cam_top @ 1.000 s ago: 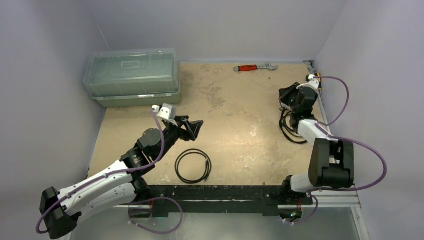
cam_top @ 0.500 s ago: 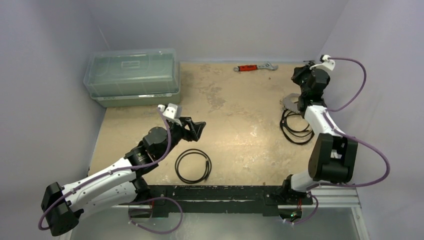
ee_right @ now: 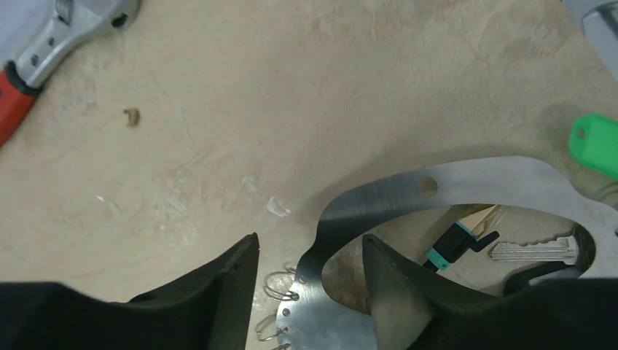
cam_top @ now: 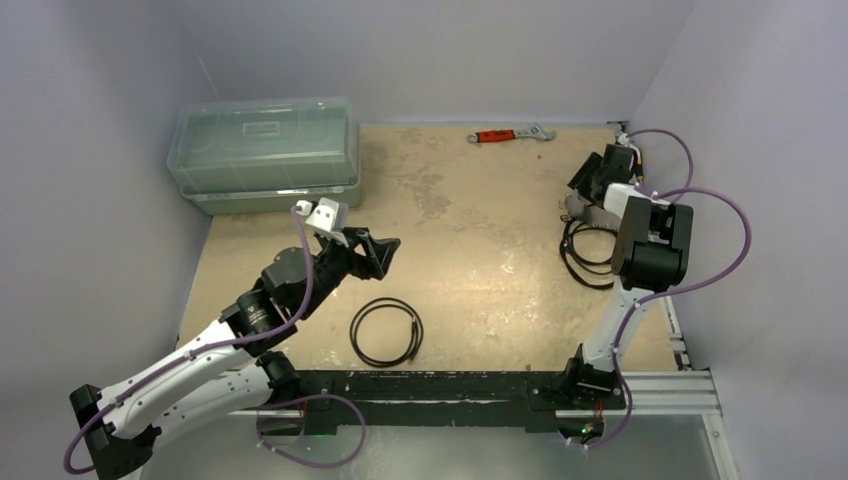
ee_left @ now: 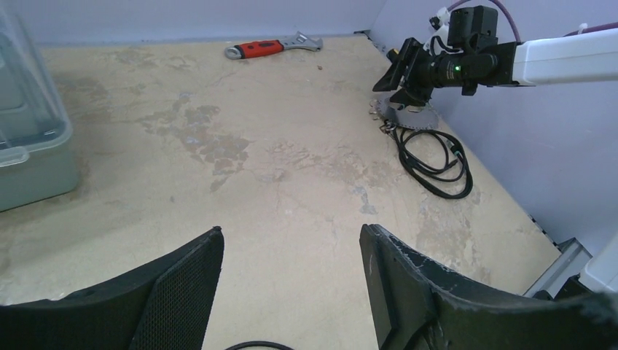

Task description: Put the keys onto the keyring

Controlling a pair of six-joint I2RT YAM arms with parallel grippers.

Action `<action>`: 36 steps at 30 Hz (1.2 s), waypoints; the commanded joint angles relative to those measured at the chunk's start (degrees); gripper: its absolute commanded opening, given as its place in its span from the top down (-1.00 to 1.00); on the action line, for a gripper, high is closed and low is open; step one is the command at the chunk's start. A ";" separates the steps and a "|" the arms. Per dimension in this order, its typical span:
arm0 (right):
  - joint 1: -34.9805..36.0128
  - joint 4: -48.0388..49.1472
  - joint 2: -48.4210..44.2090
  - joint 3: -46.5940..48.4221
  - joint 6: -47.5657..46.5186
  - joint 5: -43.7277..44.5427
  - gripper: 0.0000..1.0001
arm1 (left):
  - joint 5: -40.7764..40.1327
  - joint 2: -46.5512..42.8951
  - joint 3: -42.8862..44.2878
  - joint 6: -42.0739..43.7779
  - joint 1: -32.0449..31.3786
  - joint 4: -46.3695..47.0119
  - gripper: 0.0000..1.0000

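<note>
While no key appears threaded yet | keyring (ee_right: 393,197): flat on counter (cam_top: 480,250), 2 o'clock in top view | keys (ee_right: 528,251): loose inside its loop, green piece (ee_right: 597,146) beyond rim | right claw (ee_right: 310,244): spread above keyring rim, pinching nothing | left claw (ee_left: 290,233): spread, empty | remaining, judged: all threading.

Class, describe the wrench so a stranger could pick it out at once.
Look to the far edge of the tan table, by the back wall, right of the clear plastic box. The wrench lies flat there, on its own. Its red handle and silvery jaw match nothing else nearby.
</note>
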 commanded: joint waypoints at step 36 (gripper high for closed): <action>40.38 -11.12 -11.14 -23.24 21.05 -13.46 -0.25 | -4.95 -9.33 1.14 1.86 -0.34 -10.10 -0.38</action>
